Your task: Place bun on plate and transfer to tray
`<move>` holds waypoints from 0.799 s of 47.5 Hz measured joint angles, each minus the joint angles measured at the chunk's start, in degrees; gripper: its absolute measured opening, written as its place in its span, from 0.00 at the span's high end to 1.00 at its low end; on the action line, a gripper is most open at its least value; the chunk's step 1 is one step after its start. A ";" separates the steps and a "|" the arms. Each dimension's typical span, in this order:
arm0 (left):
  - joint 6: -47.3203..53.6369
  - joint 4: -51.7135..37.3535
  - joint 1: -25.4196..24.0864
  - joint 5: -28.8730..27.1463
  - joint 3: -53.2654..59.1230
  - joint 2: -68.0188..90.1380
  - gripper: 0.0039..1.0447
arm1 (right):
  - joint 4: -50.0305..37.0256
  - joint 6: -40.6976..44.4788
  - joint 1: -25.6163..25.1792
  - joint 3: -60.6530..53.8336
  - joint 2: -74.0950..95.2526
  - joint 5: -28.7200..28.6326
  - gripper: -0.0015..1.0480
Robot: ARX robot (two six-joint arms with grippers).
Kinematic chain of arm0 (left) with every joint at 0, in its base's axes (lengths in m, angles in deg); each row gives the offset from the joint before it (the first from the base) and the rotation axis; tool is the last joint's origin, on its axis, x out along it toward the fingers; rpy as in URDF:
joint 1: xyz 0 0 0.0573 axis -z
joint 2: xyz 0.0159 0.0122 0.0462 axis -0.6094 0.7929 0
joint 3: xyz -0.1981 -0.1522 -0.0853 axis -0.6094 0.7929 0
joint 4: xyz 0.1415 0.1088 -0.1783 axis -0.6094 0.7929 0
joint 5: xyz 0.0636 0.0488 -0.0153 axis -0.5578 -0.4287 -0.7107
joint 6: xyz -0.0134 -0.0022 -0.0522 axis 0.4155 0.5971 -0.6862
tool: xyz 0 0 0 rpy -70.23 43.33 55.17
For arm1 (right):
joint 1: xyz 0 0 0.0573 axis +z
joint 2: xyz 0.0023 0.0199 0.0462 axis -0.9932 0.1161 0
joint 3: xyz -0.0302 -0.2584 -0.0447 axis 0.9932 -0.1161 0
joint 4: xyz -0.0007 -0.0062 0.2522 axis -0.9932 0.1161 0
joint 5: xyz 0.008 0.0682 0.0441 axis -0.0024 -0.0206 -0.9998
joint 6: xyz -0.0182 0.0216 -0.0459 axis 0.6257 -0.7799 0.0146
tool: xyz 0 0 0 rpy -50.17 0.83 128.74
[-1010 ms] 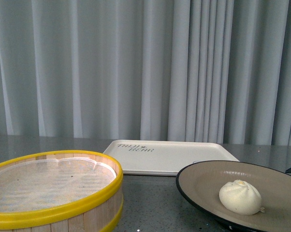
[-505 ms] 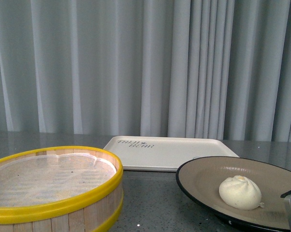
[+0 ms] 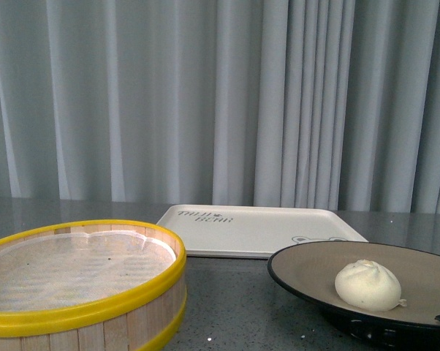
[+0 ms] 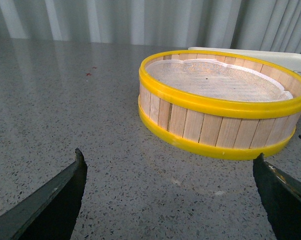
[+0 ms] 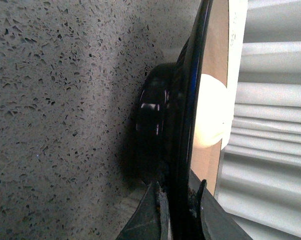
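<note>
Off-white bun [image 3: 367, 284] on plate [image 3: 308, 267] — right end effector [image 5: 179, 212] pinches its rim (left end effector [image 4: 170, 155] spread wide).

To my left, a yellow-rimmed wooden steamer basket [image 3: 81, 316] lined with white cloth stands on the grey speckled surface [image 3: 234, 307]. Pale grey curtains [image 3: 169, 102] hang behind.

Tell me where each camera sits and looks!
Front view: on the robot's body, facing forward at basket, tray, plate and bun; no arm clearly shows.
Left wrist view: on the left arm, facing the basket; open left gripper shows.
Right wrist view: on the right arm, along the plate's underside; right gripper clamps its rim.
Front and right wrist share plate and bun.
</note>
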 joint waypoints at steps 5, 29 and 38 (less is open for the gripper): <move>0.00 0.00 0.00 0.00 0.00 0.00 0.06 | 1.25 1.01 -0.09 1.38 -0.81 0.02 0.97; 0.00 0.00 0.00 0.00 0.00 0.00 0.06 | -5.60 3.80 -2.58 16.81 8.00 0.85 0.97; 0.00 0.00 0.00 0.00 0.00 0.00 0.06 | -8.55 3.13 -3.15 23.10 16.96 -0.74 0.97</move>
